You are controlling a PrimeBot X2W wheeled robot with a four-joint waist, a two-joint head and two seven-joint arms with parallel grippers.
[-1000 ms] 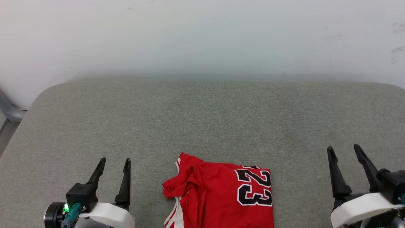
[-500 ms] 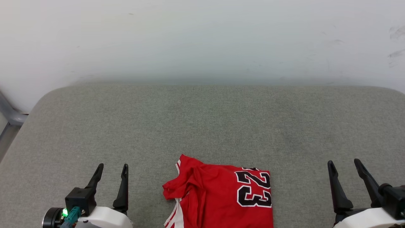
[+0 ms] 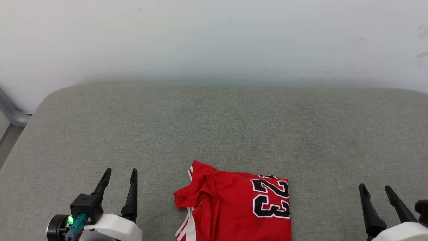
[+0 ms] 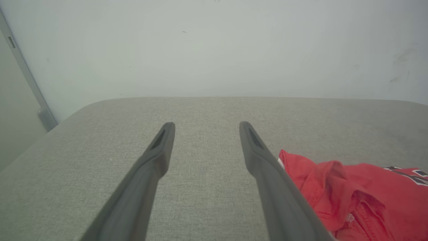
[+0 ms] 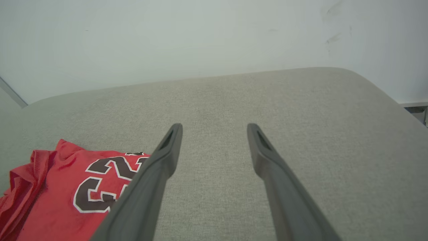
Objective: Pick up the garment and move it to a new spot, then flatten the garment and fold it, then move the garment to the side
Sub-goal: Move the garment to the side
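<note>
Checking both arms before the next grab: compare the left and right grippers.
The left gripper shows more of its body in the head view, with a green light; the right gripper sits lower, cut by the frame. The left flanks the garment at its rumpled side; the right, at its numbered side. Both are open, over the grey cushion.

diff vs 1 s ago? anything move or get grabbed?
The right gripper has drawn back toward the robot, sinking lower in the head view, open and empty. Nothing was grasped or released. The left gripper stays open in place, and the garment lies folded on the grey surface as before. Small picture shifts are camera motion.
</note>
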